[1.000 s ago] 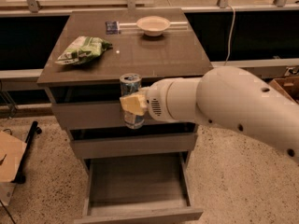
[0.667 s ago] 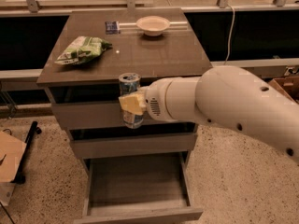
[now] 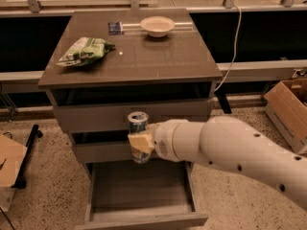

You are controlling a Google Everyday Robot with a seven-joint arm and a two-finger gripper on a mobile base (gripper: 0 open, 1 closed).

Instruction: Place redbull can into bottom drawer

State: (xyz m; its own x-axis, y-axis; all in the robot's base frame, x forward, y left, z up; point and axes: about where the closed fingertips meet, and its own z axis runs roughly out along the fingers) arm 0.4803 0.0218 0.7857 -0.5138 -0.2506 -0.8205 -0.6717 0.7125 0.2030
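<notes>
The redbull can (image 3: 138,122) stands upright in the gripper (image 3: 138,145), held above the bottom drawer (image 3: 139,188); the pale yellow fingers (image 3: 144,140) are closed round its lower half, so the silver top and upper band show above them and a little of the base below. The white arm (image 3: 230,147) reaches in from the right of the bottom drawer, level with the can. That drawer is pulled out towards the camera and nothing shows on its floor; the can hangs over its rear part, in front of the middle drawer (image 3: 96,151), though how far forward it sits over the opening is hard to judge from this view. Higher above the bottom drawer come the top drawer (image 3: 96,118) and then the cabinet top (image 3: 153,61), which carries a green snack bag (image 3: 85,51) to the left and a white bowl (image 3: 157,25) towards the back; well to the right of the bottom drawer a cardboard box (image 3: 288,104) sits on the floor.

The step in hand looks like the carry down into the drawer, with the grasp made and the release not yet done; the next move calls for lowering the can straight down, keeping it clear of the side walls and the middle drawer's front, until its base meets the floor; only then should the fingers part, since a tall slim can tips easily.
</notes>
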